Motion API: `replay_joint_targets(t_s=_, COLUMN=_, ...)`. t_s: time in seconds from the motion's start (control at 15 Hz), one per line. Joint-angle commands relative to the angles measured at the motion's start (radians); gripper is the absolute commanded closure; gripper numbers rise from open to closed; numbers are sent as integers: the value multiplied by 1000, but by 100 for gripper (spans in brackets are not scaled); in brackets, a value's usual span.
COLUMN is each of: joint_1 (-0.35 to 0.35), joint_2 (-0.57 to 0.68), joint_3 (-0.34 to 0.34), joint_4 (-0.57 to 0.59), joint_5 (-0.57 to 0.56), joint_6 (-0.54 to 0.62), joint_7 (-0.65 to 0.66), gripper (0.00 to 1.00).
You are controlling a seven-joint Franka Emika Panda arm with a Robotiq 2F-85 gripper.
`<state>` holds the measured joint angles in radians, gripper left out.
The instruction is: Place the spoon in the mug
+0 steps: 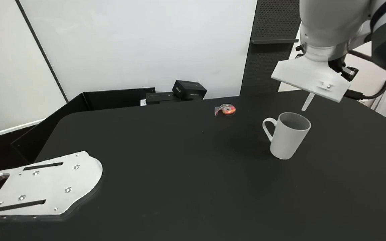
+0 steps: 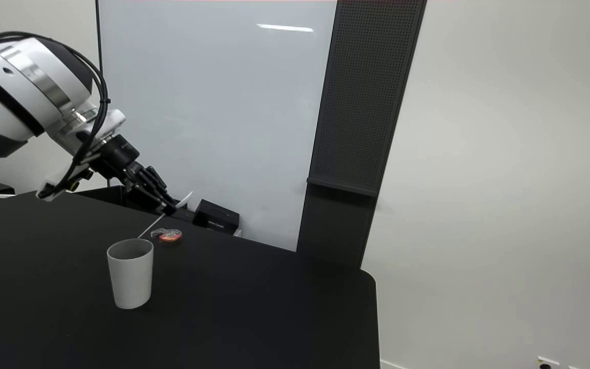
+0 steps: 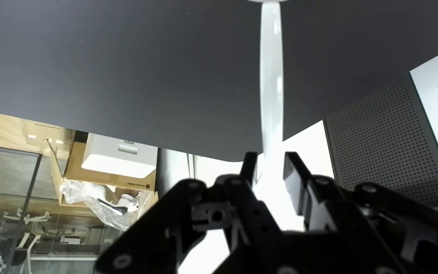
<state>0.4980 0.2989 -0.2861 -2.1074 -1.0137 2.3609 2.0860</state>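
The white mug (image 1: 286, 142) stands upright on the black table, its handle to the left in that view. It also shows in an exterior view (image 2: 132, 279) with the handle hidden. My gripper (image 2: 169, 206) is shut on the white spoon (image 2: 152, 225) near its bowl and holds it in the air. The handle slants down, its end by the mug's far rim in both exterior views; I cannot tell whether it is over the opening. The spoon's handle (image 1: 308, 101) shows below my wrist's white plate, which hides the fingers there. In the wrist view the spoon (image 3: 271, 76) runs between my fingertips (image 3: 269, 158).
A tape dispenser (image 1: 226, 109) lies behind the mug. A black box (image 1: 189, 89) sits at the table's back edge by a whiteboard wall. A flat metal plate (image 1: 55, 182) lies at the table's left in that view.
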Motion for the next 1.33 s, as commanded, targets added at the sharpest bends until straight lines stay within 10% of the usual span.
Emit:
replay_joint_targets(t_s=0.0, joint_1=-142, joint_2=-21, joint_3=149, joint_4=-25, joint_5=-44, joint_6=-21, joint_7=48, gripper=94)
replay_joint_targets(t_s=1.27, joint_1=-268, joint_2=38, joint_3=325, joint_4=-81, joint_5=-275, joint_6=-8, joint_7=240, gripper=94)
